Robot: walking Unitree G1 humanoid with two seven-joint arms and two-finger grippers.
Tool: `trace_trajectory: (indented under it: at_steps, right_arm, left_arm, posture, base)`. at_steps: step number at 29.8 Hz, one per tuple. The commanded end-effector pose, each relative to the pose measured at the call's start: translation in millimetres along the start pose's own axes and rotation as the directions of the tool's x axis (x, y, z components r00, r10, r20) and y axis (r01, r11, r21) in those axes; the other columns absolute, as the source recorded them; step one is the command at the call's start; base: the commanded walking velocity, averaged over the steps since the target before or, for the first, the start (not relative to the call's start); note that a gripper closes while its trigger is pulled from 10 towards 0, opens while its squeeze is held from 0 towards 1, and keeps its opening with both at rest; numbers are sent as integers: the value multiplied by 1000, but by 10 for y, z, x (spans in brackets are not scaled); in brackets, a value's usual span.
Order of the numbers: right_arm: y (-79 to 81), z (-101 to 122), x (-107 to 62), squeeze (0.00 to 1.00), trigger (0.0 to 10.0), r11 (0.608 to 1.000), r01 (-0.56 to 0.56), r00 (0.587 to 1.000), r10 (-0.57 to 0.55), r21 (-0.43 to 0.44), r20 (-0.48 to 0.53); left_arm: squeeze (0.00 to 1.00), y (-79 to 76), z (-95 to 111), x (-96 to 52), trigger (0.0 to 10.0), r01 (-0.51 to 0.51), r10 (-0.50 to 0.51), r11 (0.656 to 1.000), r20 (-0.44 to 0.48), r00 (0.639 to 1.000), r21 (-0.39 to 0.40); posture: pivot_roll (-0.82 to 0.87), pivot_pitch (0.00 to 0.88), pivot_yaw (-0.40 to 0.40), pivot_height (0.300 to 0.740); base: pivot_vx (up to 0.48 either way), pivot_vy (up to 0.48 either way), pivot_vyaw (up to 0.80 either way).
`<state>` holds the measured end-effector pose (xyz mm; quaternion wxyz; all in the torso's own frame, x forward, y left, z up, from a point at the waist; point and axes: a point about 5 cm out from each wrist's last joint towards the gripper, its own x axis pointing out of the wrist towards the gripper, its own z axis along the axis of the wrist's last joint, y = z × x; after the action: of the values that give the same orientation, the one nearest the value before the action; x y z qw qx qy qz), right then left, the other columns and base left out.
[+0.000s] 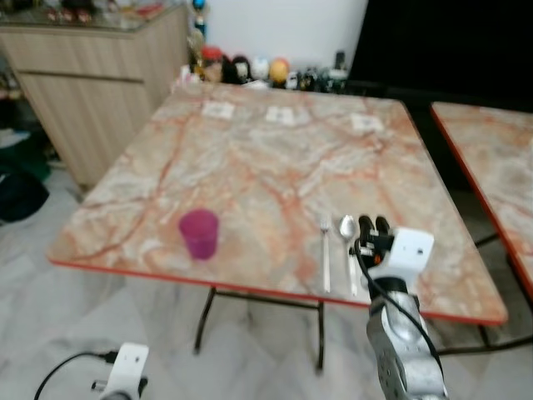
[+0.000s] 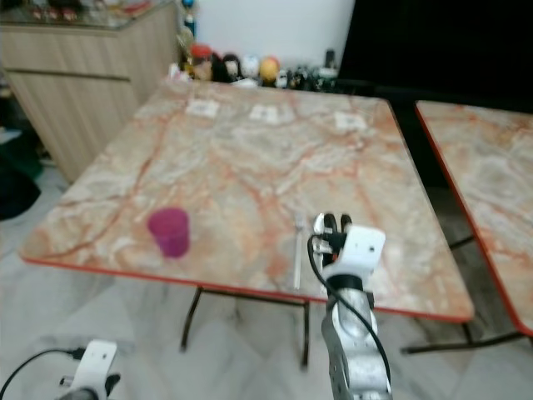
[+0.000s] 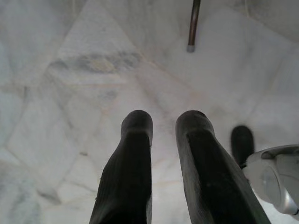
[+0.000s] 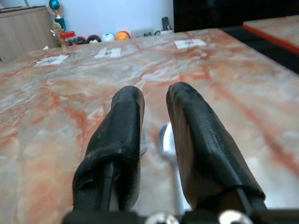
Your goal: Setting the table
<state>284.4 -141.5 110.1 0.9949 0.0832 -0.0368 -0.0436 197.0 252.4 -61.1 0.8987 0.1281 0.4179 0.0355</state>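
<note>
A marble table (image 1: pixel 266 167) with a red edge stands before me. Near its front edge a purple cup (image 1: pixel 199 233) stands upright on the left. A fork (image 1: pixel 326 254) and a spoon (image 1: pixel 348 250) lie side by side on the right. My right gripper (image 1: pixel 373 223) hovers low just right of the spoon, its fingers slightly apart and holding nothing. In the right wrist view the spoon's bowl (image 4: pixel 166 140) shows on the table below the gap of the gripper (image 4: pixel 154 93). My left gripper (image 3: pixel 163 119) hangs idle over the floor, its fingers apart around nothing.
A second marble table (image 1: pixel 491 158) stands close on the right. A wooden cabinet (image 1: pixel 92 83) is at the back left. Small figures (image 1: pixel 250 68) line the far wall, and paper cards (image 1: pixel 283 114) lie on the table's far side. A table leg (image 3: pixel 193 25) meets the tiled floor.
</note>
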Motion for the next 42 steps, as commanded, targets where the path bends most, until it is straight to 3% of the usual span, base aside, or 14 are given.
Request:
trace_trajectory:
  at_steps: [1, 8, 19, 20, 24, 26, 27, 33, 34, 40, 41, 42]
  right_arm:
    - [-41, -8, -5, 0, 10000, 1000, 21, 1000, -21, 3, -3]
    - [-53, -30, -1, 0, 10000, 1000, 28, 1000, -28, 0, -9]
    - [-88, -61, 0, 0, 10000, 999, 34, 999, -34, -7, -33]
    - [-93, -85, -1, 1000, 10000, 999, 37, 998, -37, -9, -48]
    - [-105, -123, 6, 1000, 10000, 999, 38, 996, -39, -15, -78]
    - [-113, -142, 11, 529, 10000, 999, 33, 995, -33, -12, -93]
    - [-116, -155, 13, 0, 10000, 999, 28, 994, -30, -20, -101]
    - [-105, -353, 21, 0, 10000, 1000, -9, 976, 5, -18, -219]
    - [-117, -400, 40, 1000, 10000, 1000, -1, 969, -2, -14, -247]
    - [-202, -484, 145, 973, 10000, 999, 52, 950, -53, -13, -308]
    - [-201, -480, 167, 541, 10000, 999, 52, 950, -50, -4, -308]
    - [-196, -466, 224, 0, 10000, 999, 51, 950, -48, 3, -309]
  left_arm:
    - [0, -35, -18, 0, 10000, 13, -13, 1000, -10, 1000, 12]
    - [0, -35, -9, 1, 10000, 24, -24, 998, -9, 1000, 51]
    - [0, -31, -13, 0, 10000, 18, -18, 999, -9, 1000, 38]
    - [0, -31, -13, 0, 10000, 18, -18, 999, -9, 1000, 37]
    - [0, -31, -14, 0, 10000, 18, -18, 999, -9, 1000, 37]
    - [0, -33, -14, 0, 10000, 19, -19, 999, -9, 1000, 36]
    - [0, -34, -14, 0, 10000, 19, -19, 999, -9, 1000, 35]
    - [0, -41, -14, 0, 10000, 23, -23, 999, -9, 1000, 31]
    - [0, -41, -14, 0, 10000, 23, -23, 999, -10, 1000, 29]
    - [0, -45, -15, 0, 10000, 24, -24, 999, -11, 1000, 24]
    - [0, -45, -16, 0, 10000, 24, -24, 999, -11, 1000, 24]
    - [0, -44, -14, 1, 10000, 24, -24, 999, -11, 1000, 23]
  posture:
    - [126, 10, -38, 740]
    - [128, 9, -38, 740]
    - [129, 7, -37, 740]
    - [129, 7, -37, 740]
    - [129, 7, -37, 740]
    - [130, 8, -38, 740]
    - [130, 8, -38, 740]
    - [129, 7, -39, 740]
    - [129, 7, -39, 740]
    - [131, 6, -38, 740]
    - [131, 6, -38, 740]
    - [133, 7, -35, 740]
  base:
    - [0, 0, 0]
    - [0, -125, 0]
    - [0, -322, 0]
    - [0, 0, 0]
    - [0, 0, 0]
    - [0, 0, 0]
    - [0, 0, 0]
    - [0, 0, 0]
    - [0, 0, 0]
    - [0, 0, 0]
    - [0, 0, 0]
    - [0, 0, 0]
